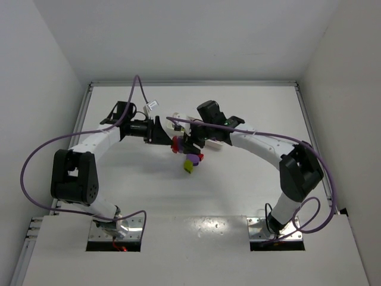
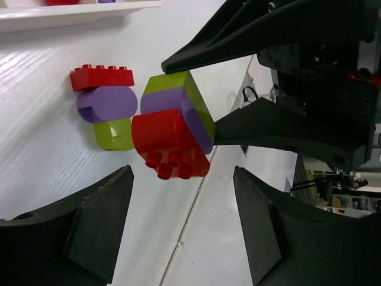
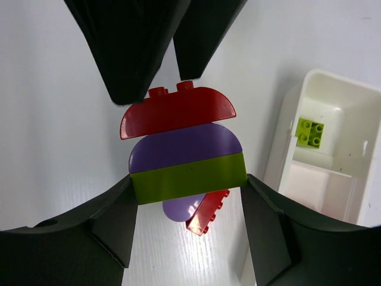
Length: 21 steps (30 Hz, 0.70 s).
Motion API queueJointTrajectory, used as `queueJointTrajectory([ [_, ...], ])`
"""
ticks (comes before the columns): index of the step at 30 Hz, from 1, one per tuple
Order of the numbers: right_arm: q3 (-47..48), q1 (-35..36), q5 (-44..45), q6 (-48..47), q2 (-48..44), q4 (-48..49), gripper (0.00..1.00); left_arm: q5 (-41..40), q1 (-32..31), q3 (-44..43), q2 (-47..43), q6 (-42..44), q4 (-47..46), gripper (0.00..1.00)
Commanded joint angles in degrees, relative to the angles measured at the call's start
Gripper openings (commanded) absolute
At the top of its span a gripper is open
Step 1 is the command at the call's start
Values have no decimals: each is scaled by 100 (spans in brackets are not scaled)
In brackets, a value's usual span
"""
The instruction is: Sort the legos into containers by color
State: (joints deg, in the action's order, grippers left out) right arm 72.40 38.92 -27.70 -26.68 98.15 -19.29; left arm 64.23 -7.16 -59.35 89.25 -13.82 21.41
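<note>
My right gripper (image 3: 187, 186) is shut on the yellow-green bottom brick (image 3: 188, 177) of a stack of three legos, with a purple brick (image 3: 184, 146) and a red brick (image 3: 176, 113) above it. It holds the stack above the table. My left gripper (image 2: 184, 226) is open, its fingers (image 2: 98, 220) just short of the stack's red brick (image 2: 169, 143) and apart from it. In the top view both grippers meet mid-table around the stack (image 1: 177, 145). The white tray (image 3: 280, 149) lies to the right, with a yellow-green brick (image 3: 310, 132) in one compartment.
Loose legos lie on the table under the stack: a red brick (image 2: 101, 77), a purple rounded brick (image 2: 107, 103) and a yellow-green brick (image 2: 114, 134). The tray's rim (image 2: 77, 15) runs along the top of the left wrist view, with red and purple pieces barely showing.
</note>
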Motion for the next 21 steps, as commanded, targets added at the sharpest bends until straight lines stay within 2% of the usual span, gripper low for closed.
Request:
queueJointTrajectory([
  [1,345,90,-60,101,-60,285,0,239,-49,-191,75,55,-40,74],
  [4,345,143,-7,101,-59,285,0,239,-101,-191,75,55,-40,72],
  [8,398,195,-7,101,-59,285,0,239,-102,-243,127,108,-40,62],
  [9,398,195,-7,101,-59,285,0,239,-102,-243,127,108,-40,58],
  [10,398,195,-7,101,-59,285,0,239,-102,-243,127,160,-40,46],
  [11,398,195,-7,101,-59,285,0,239,-102,-243,127,161,-40,41],
  [18,222,195,98,101,-112,347,0,643,-102,-191,127,266,12,15],
  [21,20,72,151,101,-225,347,0,644,-31,-51,23,266,12,8],
])
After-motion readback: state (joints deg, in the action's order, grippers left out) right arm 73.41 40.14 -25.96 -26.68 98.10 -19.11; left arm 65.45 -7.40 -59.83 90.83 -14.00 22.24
